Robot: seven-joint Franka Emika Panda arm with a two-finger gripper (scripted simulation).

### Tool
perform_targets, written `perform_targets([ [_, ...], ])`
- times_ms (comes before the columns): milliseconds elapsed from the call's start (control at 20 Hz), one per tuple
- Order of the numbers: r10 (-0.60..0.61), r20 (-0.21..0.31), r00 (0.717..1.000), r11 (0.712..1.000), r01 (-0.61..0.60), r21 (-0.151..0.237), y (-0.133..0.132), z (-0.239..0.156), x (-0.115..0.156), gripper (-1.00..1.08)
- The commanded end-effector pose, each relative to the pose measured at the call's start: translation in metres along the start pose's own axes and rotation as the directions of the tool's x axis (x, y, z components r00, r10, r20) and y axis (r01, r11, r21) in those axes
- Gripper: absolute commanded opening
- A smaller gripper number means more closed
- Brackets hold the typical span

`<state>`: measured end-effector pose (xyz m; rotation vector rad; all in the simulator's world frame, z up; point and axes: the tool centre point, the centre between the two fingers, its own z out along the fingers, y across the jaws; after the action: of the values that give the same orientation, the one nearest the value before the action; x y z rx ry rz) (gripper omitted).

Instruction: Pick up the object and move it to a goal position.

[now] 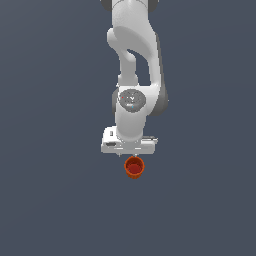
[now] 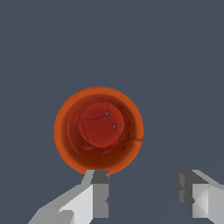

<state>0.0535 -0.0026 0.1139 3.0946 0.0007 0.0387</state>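
The object is a small orange-red round cup [image 1: 134,166] with a darker red inside. It stands upright on the dark grey floor, just in front of the white hand in the exterior view. In the wrist view I look straight down into the cup [image 2: 99,130]. My gripper [image 2: 146,192] is open and empty. One of its fingers [image 2: 99,194] overlaps the cup's rim, and the other stands well off to the side, so the cup is not between them. In the exterior view the gripper [image 1: 131,154] hangs under the arm, its fingers mostly hidden.
The plain dark grey floor [image 1: 50,200] fills both views. The white arm [image 1: 134,75] reaches in from the top of the exterior view. No other object or goal marker shows.
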Motion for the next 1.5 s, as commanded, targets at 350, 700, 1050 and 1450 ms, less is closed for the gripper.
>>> perform_targets([
  [350,0.013,-0.033,0.999,1.0,-0.014,-0.016,0.005,0.014,0.019,0.28],
  [700,0.013,-0.032,0.999,1.0,-0.013,-0.016,0.006,0.026,0.019,0.28],
  [1050,0.013,-0.033,0.999,1.0,-0.014,-0.016,0.006,0.044,0.019,0.28],
  [1450,0.013,-0.033,0.999,1.0,-0.014,-0.016,0.006,0.044,0.019,-1.0],
])
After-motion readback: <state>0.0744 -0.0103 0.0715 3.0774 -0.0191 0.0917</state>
